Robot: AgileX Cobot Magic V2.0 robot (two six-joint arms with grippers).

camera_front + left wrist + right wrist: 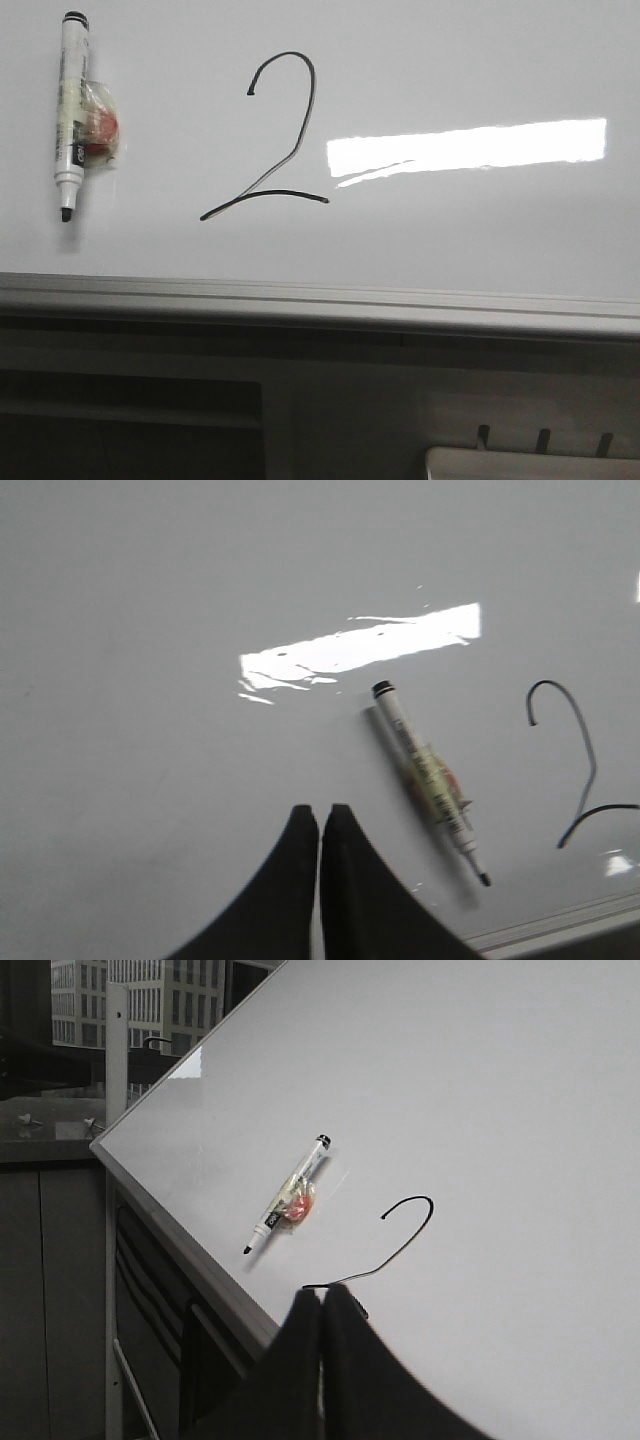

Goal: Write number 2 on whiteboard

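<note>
The black hand-drawn number 2 (270, 140) stands on the whiteboard (450, 230), left of the bright light reflection. A white marker with a black cap (71, 110) lies on the board at the far left, a small clear wrapper with red inside stuck to it. It also shows in the left wrist view (428, 777) and right wrist view (288, 1193). My left gripper (320, 812) is shut and empty above the board, apart from the marker. My right gripper (322, 1292) is shut and empty; its fingers hide the base stroke of the 2 (405, 1232). Neither gripper shows in the front view.
The board's grey metal lower rail (320, 300) runs across the front. Below it are dark shelves and a pale object with dark pegs (540, 455) at the lower right. A window with buildings (120, 1000) lies beyond the board's far corner.
</note>
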